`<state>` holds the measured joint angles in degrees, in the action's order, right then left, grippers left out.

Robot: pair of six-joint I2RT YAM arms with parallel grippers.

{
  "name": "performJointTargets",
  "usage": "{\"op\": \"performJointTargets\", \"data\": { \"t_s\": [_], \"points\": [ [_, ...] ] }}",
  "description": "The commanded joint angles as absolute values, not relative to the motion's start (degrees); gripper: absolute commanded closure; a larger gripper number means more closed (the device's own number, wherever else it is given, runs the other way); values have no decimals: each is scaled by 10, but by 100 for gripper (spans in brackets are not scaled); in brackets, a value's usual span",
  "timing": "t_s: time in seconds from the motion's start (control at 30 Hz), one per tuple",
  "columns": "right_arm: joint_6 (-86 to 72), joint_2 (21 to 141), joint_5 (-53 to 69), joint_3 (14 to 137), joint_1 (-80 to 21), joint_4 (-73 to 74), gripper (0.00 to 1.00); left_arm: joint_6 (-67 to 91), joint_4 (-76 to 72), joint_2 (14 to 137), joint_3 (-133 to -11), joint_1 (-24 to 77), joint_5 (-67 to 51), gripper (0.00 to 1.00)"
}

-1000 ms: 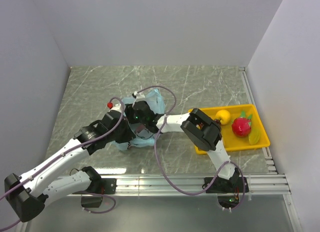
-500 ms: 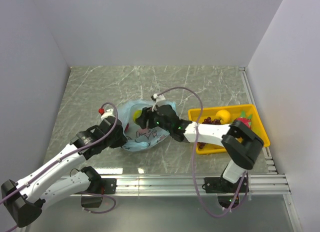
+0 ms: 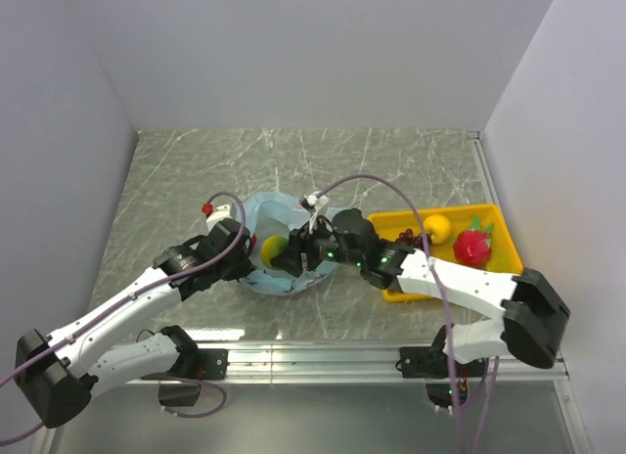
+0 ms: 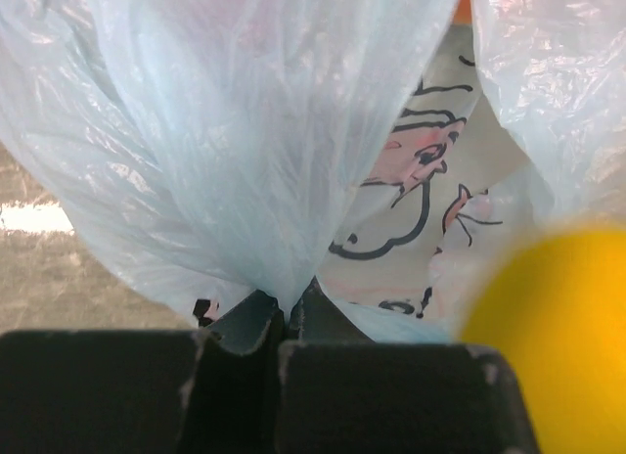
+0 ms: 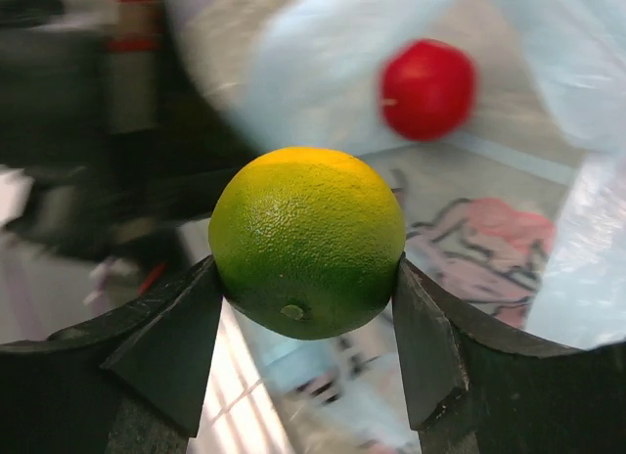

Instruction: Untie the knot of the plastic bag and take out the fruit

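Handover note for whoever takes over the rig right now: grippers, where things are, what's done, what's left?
Left gripper: shut, pinching the plastic bag.
Right gripper: shut on a yellow-green fruit, over the bag's open mouth.
Red apple lies inside the bag. Grape bunch and a yellow fruit sit in the yellow tray.
Done: bag open, no knot in sight.
Left: probably set the held fruit in the tray, then fetch the apple.
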<state>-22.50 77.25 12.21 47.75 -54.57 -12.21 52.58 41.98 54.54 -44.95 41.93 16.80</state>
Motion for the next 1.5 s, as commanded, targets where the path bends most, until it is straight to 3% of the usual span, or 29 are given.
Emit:
{"op": "performJointTargets", "data": {
  "t_s": [0.0, 0.17, 0.3, 0.53, 0.8, 0.87, 0.9, 0.93, 0.97, 1.03, 1.13, 1.3, 1.47],
  "points": [
    [-198, 709, 198, 518, -548, -77, 100, 508, 386, 560, -467, 417, 179, 100],
    [-185, 633, 157, 549, -544, -5, 100, 506, 372, 559, -457, 416, 173, 100],
    [-192, 537, -97, 525, -517, 100, 100, 504, 375, 548, -450, 416, 173, 99],
    [-277, 409, -299, 442, -337, 278, 100, 506, 378, 516, -437, 416, 166, 100],
    [-371, 393, -303, 367, -156, 343, 100, 500, 385, 492, -435, 416, 155, 99],
    [-382, 415, -280, 365, -133, 358, 90, 498, 388, 489, -438, 417, 151, 99],
    [-395, 435, -278, 363, -126, 361, 80, 497, 388, 484, -438, 416, 150, 100],
    [-397, 441, -277, 360, -117, 364, 66, 496, 388, 482, -437, 416, 148, 100],
    [-401, 445, -277, 359, -115, 366, 34, 495, 386, 477, -436, 417, 146, 99],
    [-400, 445, -272, 363, -114, 364, 15, 492, 387, 476, -434, 416, 144, 99],
    [-396, 438, -275, 383, -115, 373, 6, 487, 388, 476, -436, 416, 142, 99],
    [-368, 425, -277, 426, -116, 403, 3, 478, 381, 481, -438, 417, 134, 100],
    [-289, 407, -143, 463, -185, 316, 16, 469, 378, 494, -444, 416, 130, 100]
  ]
}}
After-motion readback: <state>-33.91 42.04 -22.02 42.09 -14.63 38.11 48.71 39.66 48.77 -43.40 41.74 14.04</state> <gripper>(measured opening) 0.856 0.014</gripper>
